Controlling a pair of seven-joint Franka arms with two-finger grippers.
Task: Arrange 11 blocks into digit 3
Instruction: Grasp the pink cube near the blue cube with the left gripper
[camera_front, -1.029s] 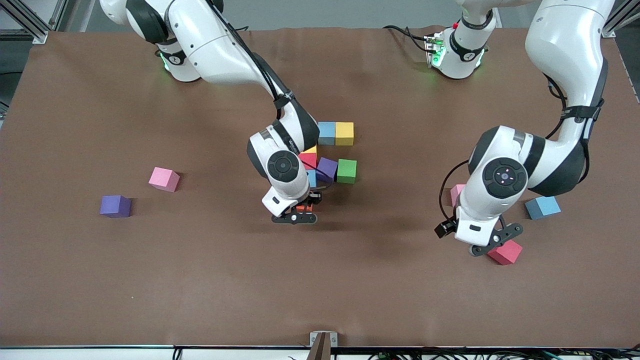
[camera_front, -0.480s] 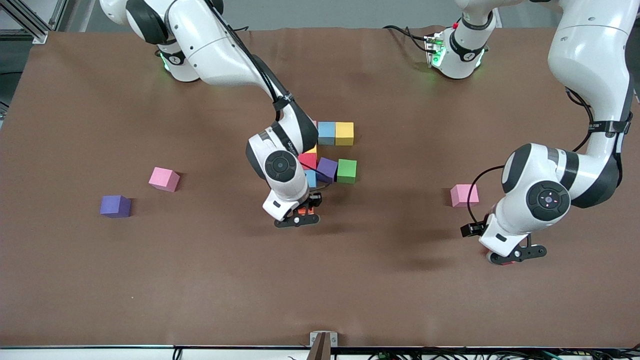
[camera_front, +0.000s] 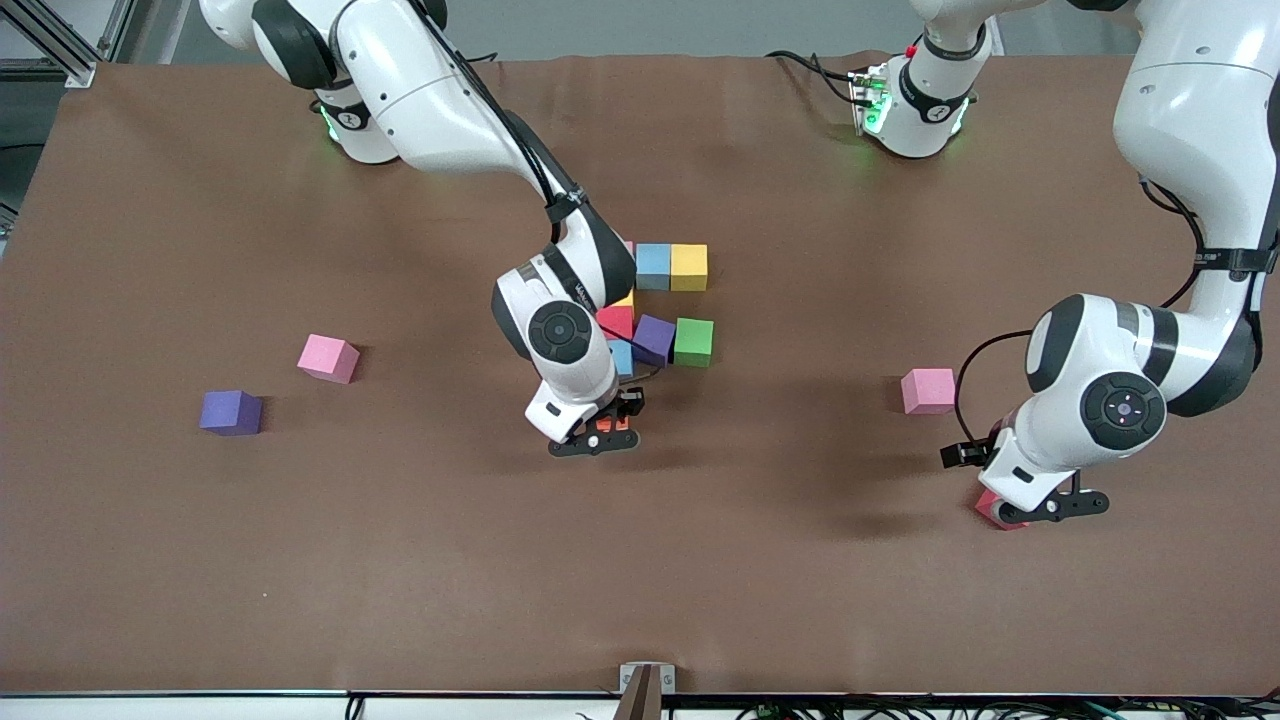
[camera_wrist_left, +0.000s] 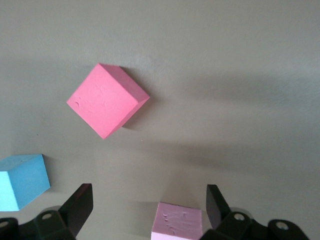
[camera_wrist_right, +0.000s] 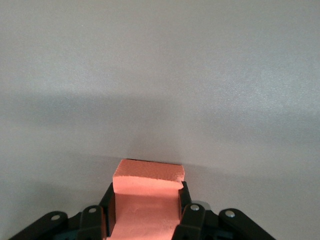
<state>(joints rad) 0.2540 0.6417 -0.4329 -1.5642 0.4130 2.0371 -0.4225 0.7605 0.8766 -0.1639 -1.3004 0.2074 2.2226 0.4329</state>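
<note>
My right gripper (camera_front: 598, 434) clamped on the orange block (camera_wrist_right: 148, 200) mid-table beside the block cluster (camera_front: 660, 305), my left gripper (camera_front: 1045, 506) spread wide above the red block (camera_wrist_left: 108, 99) toward the table's left-arm end

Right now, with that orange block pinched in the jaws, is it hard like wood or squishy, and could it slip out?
The orange block looks like matte foam, and its top edge seems dented between the right gripper jaws, so probably soft and light. That rough surface likely grips well, so slipping seems unlikely. With flat faces, it should sit still, not roll, once released.
</note>
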